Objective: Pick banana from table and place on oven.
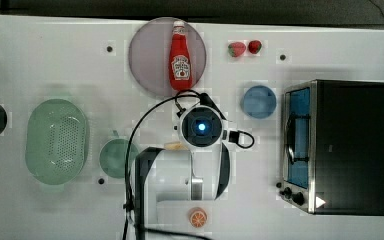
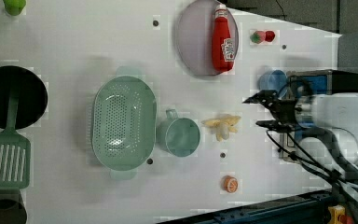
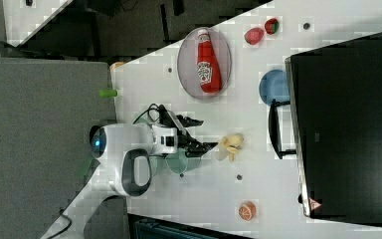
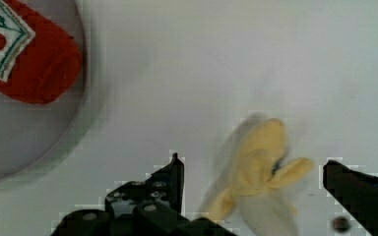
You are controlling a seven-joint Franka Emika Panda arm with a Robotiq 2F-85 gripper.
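The banana (image 4: 261,167) lies on the white table (image 1: 50,65), pale yellow with its peel flaps splayed, and in my wrist view it sits between my two dark fingers (image 4: 170,182) without touching either. My gripper (image 2: 266,111) is spread wide and holds nothing. In the left view the banana (image 2: 223,125) rests just beside the green cup (image 2: 181,135), and my gripper hangs apart from it on the left view's right. In the right view the banana (image 3: 230,145) lies just off my fingertips, between the green cup (image 3: 181,162) and the oven (image 3: 348,124).

Taking the banana as the mark: the oven (image 1: 340,147) stands well apart at the table's edge, black top, bluish glass door and metal handle facing the fruit. The blue round dish (image 1: 259,101) sits near the oven's corner. The ketchup bottle (image 1: 181,57) lies on a grey plate (image 1: 147,55) farther off, with two strawberries (image 1: 245,48) beyond it. The orange slice (image 1: 198,218) lies toward the opposite edge. The green colander (image 2: 123,122) touches or nearly touches the cup's far side.

The table is flat, white and dotted with a few small dark holes (image 1: 109,49). In the left view a black pan (image 2: 11,95) and a green slotted spatula (image 2: 4,161) lie at its far end. In the right view a dark floor and a grey panel (image 3: 40,124) border the table.
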